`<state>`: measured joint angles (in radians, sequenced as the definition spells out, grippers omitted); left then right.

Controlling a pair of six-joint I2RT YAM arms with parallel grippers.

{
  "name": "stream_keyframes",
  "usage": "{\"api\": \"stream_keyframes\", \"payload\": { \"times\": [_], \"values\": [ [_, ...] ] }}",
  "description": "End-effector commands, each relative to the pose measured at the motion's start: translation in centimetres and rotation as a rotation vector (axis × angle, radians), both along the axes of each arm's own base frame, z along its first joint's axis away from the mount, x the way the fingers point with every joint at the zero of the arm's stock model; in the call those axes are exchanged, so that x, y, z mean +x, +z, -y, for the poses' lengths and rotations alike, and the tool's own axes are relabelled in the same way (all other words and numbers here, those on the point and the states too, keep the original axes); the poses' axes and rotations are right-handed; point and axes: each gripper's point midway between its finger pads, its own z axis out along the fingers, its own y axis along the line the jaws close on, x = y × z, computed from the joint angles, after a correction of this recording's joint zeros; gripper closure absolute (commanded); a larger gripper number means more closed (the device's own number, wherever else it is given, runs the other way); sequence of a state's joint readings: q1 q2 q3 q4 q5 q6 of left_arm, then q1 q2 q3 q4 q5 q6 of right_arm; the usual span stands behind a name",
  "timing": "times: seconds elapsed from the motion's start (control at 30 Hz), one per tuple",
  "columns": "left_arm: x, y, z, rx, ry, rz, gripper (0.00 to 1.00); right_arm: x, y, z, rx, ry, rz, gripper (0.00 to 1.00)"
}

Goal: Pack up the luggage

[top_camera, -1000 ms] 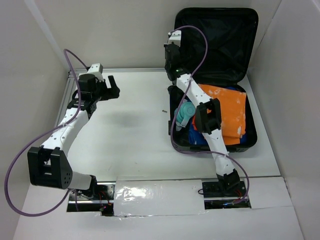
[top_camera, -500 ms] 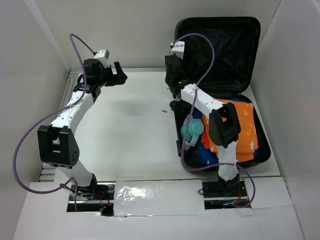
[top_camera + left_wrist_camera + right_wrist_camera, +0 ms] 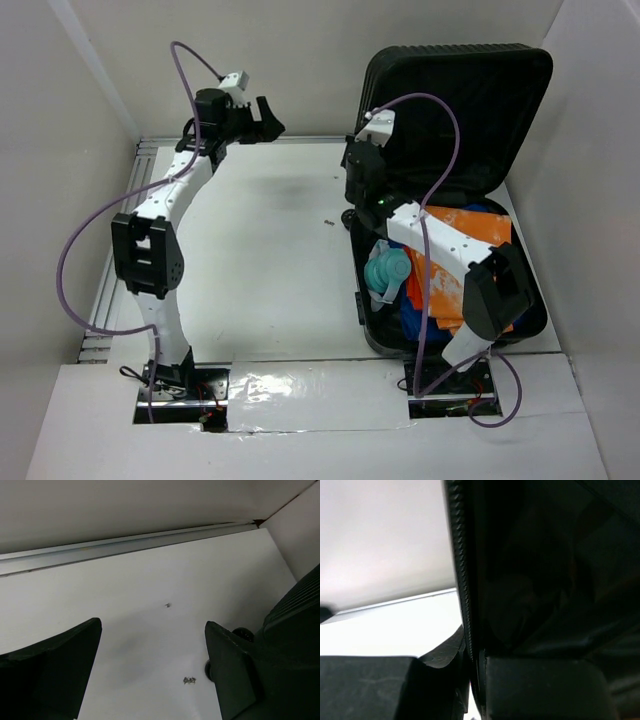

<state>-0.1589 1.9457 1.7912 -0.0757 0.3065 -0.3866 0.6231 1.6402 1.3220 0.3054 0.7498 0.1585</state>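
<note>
Filling the right wrist view, luggage (image 3: 545, 580) rim sits pinched in right claw (image 3: 470, 682); left claw (image 3: 150, 675) gapes.

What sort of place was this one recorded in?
Probably a lab robot cell, not a home: a white table boxed in by plain white panels, loose purple cables, and one suitcase as the prop.

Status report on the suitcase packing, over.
Left tool open, empty, over table. Right tool shut on luggage lid edge. Lid partly raised; orange cloth, teal item inside.
</note>
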Motion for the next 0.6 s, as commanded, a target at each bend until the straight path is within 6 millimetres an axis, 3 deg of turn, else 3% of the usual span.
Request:
{"api": "stream_keyframes", "payload": {
  "times": [0.0, 0.07, 0.13, 0.17, 0.2, 0.27, 0.33, 0.37, 0.4, 0.47, 0.5, 0.57],
  "values": [
    [0.6, 2.2, 4.3, -0.061, -0.115, 0.05, 0.03, -3.8, 2.3, 1.5, 0.1, -0.142, 0.035, 1.0],
    [0.6, 3.3, 6.2, -0.082, -0.157, 0.069, 0.04, -4.8, 1.2, 1.4, 0.129, -0.17, 0.013, 1.0],
    [1.0, 3.0, 7.4, -0.107, -0.192, 0.064, 0.04, -5.7, 0.0, 2.0, 0.173, -0.221, -0.028, 1.0],
    [0.9, 3.5, 9.1, -0.125, -0.223, 0.076, 0.04, -6.8, -1.0, 1.7, 0.207, -0.256, -0.055, 1.0],
    [0.7, 4.3, 9.3, -0.13, -0.239, 0.09, 0.04, -7.2, -0.8, 1.8, 0.202, -0.278, -0.046, 1.0],
    [0.4, 4.3, 11.7, -0.157, -0.279, 0.093, 0.04, -8.9, -2.1, 2.0, 0.256, -0.341, -0.072, 1.0],
    [0.2, 5.7, 12.9, -0.173, -0.309, 0.12, 0.04, -11.7, -2.6, 2.0, 0.278, -0.411, -0.039, 1.0],
    [0.7, 5.2, 13.1, -0.18, -0.307, 0.111, 0.04, -12.5, -2.8, 1.8, 0.269, -0.418, -0.024, 1.0],
    [0.0, 6.4, 14.8, -0.189, -0.348, 0.137, 0.03, -13.8, -2.6, 0.8, 0.247, -0.403, 0.007, 1.0],
    [-0.3, 6.9, 16.1, -0.203, -0.382, 0.148, 0.03, -15.2, -2.4, 0.0, 0.242, -0.383, 0.034, 1.0],
    [-0.8, 6.3, 17.4, -0.204, -0.411, 0.134, 0.03, -15.6, -2.4, -0.6, 0.232, -0.367, 0.036, 0.98],
    [-1.3, 7.0, 18.1, -0.209, -0.435, 0.145, 0.03, -16.5, -2.6, -2.2, 0.195, -0.319, 0.019, 0.92]
  ]
}}
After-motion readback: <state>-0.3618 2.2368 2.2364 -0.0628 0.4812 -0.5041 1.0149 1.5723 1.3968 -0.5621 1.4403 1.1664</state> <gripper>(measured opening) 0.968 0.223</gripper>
